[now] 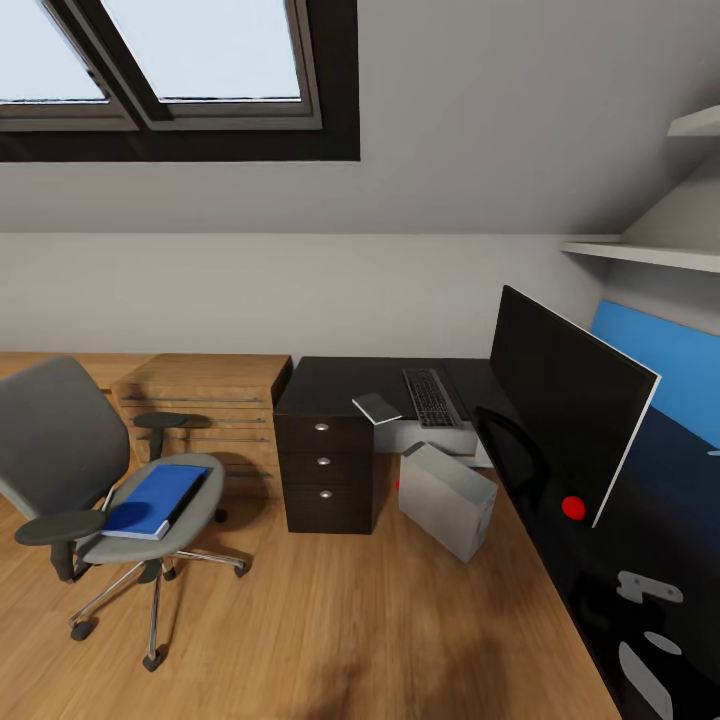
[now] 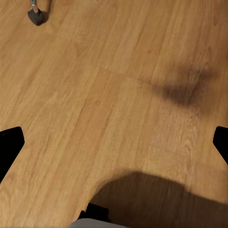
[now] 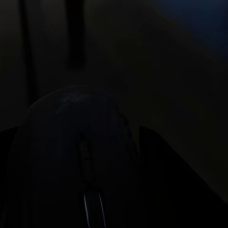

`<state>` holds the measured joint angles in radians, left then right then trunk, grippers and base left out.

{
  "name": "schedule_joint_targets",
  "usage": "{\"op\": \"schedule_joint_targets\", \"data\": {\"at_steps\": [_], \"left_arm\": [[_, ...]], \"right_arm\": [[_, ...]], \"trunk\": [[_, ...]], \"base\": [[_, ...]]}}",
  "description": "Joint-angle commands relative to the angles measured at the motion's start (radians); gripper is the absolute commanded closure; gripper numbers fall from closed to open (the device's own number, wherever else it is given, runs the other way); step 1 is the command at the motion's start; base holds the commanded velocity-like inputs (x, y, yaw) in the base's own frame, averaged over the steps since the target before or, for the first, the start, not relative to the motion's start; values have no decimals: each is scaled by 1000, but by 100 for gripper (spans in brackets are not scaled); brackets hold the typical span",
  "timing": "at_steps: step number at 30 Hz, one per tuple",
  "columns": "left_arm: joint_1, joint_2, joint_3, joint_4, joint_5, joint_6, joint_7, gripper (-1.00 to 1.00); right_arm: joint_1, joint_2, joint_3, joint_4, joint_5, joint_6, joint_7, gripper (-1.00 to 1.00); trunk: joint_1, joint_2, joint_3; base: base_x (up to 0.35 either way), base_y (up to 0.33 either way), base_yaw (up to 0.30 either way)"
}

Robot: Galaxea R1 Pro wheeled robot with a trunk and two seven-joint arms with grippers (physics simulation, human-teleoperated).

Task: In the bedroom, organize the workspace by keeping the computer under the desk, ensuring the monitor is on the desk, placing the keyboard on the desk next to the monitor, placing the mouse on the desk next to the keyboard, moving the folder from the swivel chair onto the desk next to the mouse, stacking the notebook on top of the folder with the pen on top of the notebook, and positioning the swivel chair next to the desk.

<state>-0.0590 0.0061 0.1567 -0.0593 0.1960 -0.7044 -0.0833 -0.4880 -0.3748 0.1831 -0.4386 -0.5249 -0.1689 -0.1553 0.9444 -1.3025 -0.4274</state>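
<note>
Still, the folder point(image 1: 153, 500) lies on the chair point(image 1: 95, 480) seat, well apart from the desk point(image 1: 330, 385). The chair may roll on its casters when pressed. The left tool point(image 2: 114, 142) is released; the right tool I cannot tell.

Left gripper point(image 2: 114, 147): two fingers point(image 2: 9, 149), flat matte black, with blunt, angular tips and plain surfaces. Back from the fingers, centred between them, a small black block point(image 2: 97, 211) sits on a pale grey rounded housing point(image 2: 97, 224). Through the right wrist view the robot's parts are too dark to tell colour or shape.
</note>
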Motion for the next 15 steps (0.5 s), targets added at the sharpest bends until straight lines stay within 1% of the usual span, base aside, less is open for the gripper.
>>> {"op": "schedule_joint_targets", "data": {"at_steps": [1,9,15], "left_arm": [[-1,0,3,1,8,-2,-9,-100],[-1,0,3,1,8,-20,-9,-100],[-1,0,3,1,8,-25,-9,-100]], "right_arm": [[0,-1,11,35,-18,-2,-6,100],[0,-1,10,35,-18,-3,-5,100],[0,-2,10,35,-18,-3,-5,100]], "trunk": [[0,0,-1],[0,0,-1],[-23,42,18]], "base": [[0,0,0],[0,0,0],[0,0,0]]}}
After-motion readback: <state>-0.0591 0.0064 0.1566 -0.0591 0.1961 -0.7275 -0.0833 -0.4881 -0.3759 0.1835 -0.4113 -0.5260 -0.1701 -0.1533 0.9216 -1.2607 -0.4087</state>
